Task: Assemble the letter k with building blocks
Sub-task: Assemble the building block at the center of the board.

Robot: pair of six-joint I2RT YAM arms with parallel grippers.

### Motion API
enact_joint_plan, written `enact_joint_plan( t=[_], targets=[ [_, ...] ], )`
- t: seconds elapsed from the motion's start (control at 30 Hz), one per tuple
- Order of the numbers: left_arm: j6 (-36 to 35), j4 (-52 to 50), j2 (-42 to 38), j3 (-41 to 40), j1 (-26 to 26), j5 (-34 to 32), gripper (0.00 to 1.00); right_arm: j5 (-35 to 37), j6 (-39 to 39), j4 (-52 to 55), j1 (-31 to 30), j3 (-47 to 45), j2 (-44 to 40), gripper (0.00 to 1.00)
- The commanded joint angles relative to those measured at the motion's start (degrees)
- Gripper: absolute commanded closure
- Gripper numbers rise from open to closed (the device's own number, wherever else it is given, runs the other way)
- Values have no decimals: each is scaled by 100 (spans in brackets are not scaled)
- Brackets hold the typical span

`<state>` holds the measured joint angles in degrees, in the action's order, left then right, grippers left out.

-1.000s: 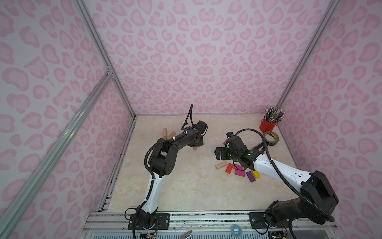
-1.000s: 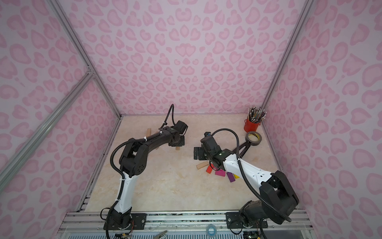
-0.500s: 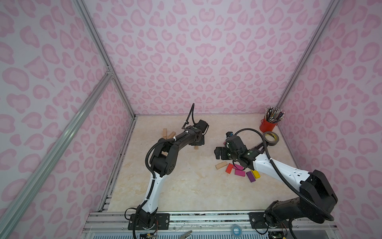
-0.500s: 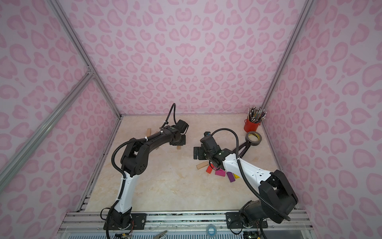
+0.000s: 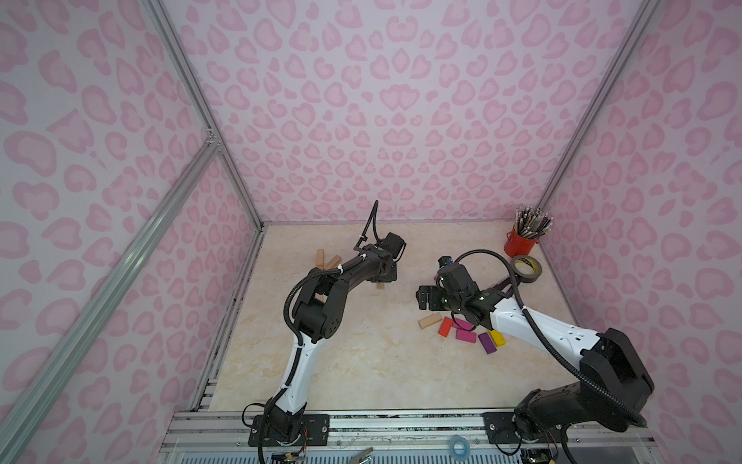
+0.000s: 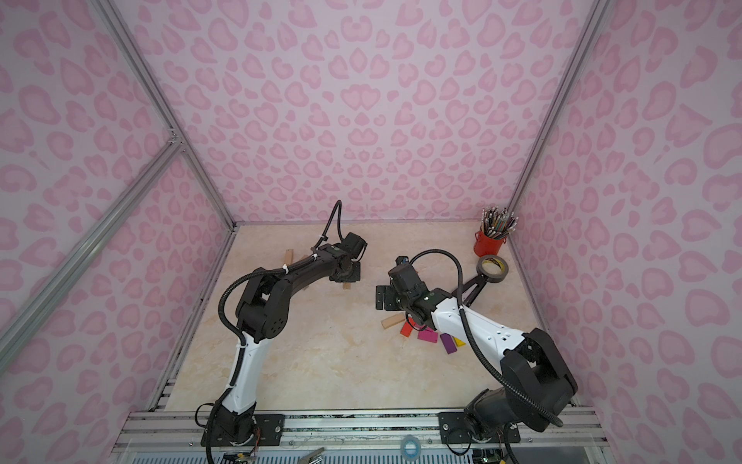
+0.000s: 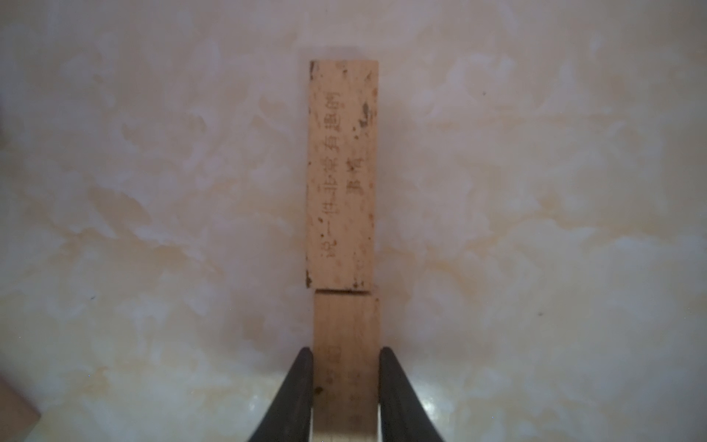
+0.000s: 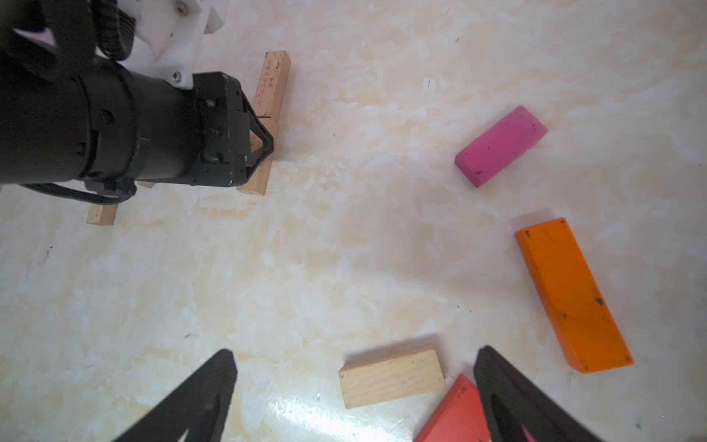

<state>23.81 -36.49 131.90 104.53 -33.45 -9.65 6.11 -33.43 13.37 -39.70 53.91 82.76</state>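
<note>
**Stem of the k begun, slanted strokes not yet laid**

The tabletop (image 5: 361,361) is mostly bare marble, and no finished letter lies on it. In both top views my left arm (image 5: 321,305) reaches to its upper middle. My right arm (image 5: 534,325) bends in from the lower right toward the centre.

My left gripper (image 7: 346,350) is closed on a plain block (image 7: 346,321), with its fingers (image 7: 298,382) pressed to both long sides. That block lies flat, end to end with a printed block (image 7: 342,172) above it in the left wrist view, with only a hairline between them. I take this pair to be the upright stroke of the k.

My right gripper (image 8: 355,354) is wide open and holds nothing. It hangs over a pale block (image 8: 392,377) at the bottom of the right wrist view, with a red block (image 8: 455,413) just beside it.

Spare pieces:
- an orange block (image 8: 572,294) and a magenta block (image 8: 501,145) at the right of that view
- a purple block (image 5: 486,342) and a yellow block (image 5: 498,337) right of centre in a top view
- two plain blocks (image 5: 320,257) at the tabletop's upper left

What is left, as I judge it, is to release the stem, perhaps lengthen it, and lay both slanted strokes.
</note>
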Motion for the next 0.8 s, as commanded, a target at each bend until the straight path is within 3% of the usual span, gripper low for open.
enact_joint_plan(
  t=[0.0,0.4,0.77],
  targets=[
    [-75,-209,60,65,14,-108,70,-4,-14,49,6,23,41,2],
    [-79,-223,64,59,14,-142,63,-31,-23,45,6,41,66,2],
    [-202,-82,64,71,-16,103,65,-31,-23,45,6,53,93,2]
  ],
)
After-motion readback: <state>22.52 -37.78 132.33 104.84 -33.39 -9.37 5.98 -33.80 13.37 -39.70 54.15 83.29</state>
